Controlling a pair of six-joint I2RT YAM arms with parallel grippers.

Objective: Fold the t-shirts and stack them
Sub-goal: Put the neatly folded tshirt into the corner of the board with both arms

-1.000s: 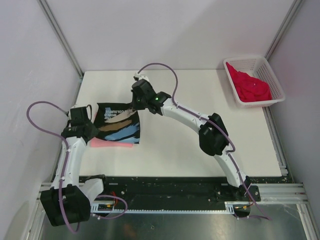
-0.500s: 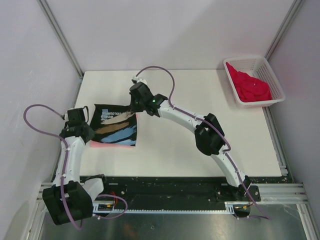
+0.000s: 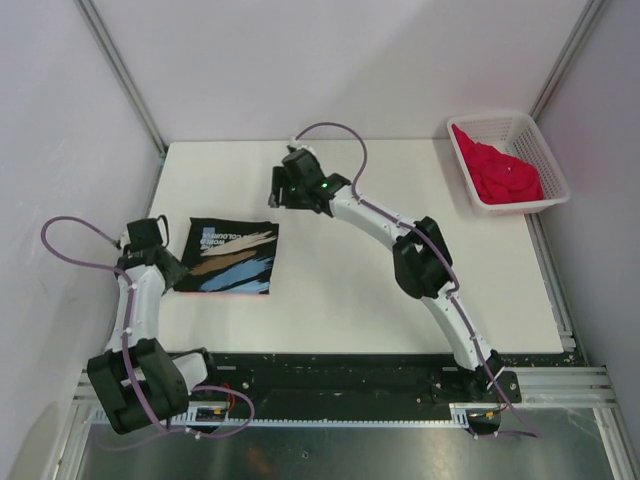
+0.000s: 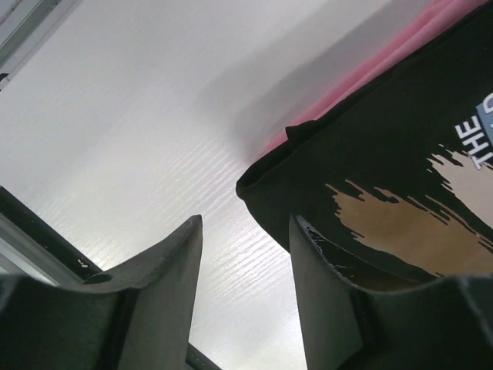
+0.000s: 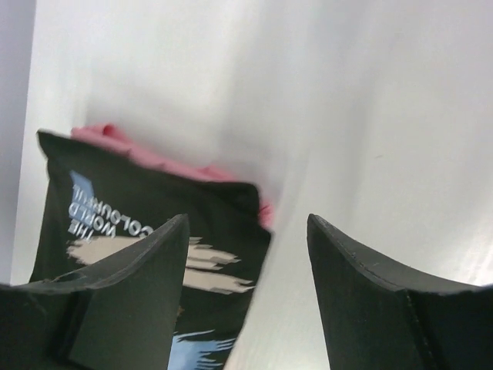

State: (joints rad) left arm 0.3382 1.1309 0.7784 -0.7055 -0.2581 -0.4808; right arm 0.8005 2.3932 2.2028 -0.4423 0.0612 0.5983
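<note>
The black t-shirt (image 3: 228,257) lies folded into a flat square on the left part of the white table (image 3: 350,290). It sits on top of the pink t-shirt (image 3: 235,294), which shows only as a thin strip along its edges. My left gripper (image 3: 168,268) is just beside the shirt's left edge. In the left wrist view its jaws stand open and hold nothing, and a folded corner of the black cloth lies just ahead of them, toward the right finger. My right gripper (image 3: 280,190) is beyond the shirt's far right corner and apart from it. Its jaws are spread wide and empty, with the shirt's corner in view between them. The crimson t-shirt (image 3: 500,170) is heaped in the white lattice basket (image 3: 548,158) at the table's far right corner, well apart from both grippers. A second ago my right gripper was over the shirt's far right corner and my left was at its left edge. The cloth was rumpled and more pink showed at its near edge. Now both grippers have drawn back and the shirt lies smoother. The print has tan and pale blue brush strokes with white capitals. I can read "THE" and "WORLD", and a word starting "COLOUR".
</note>
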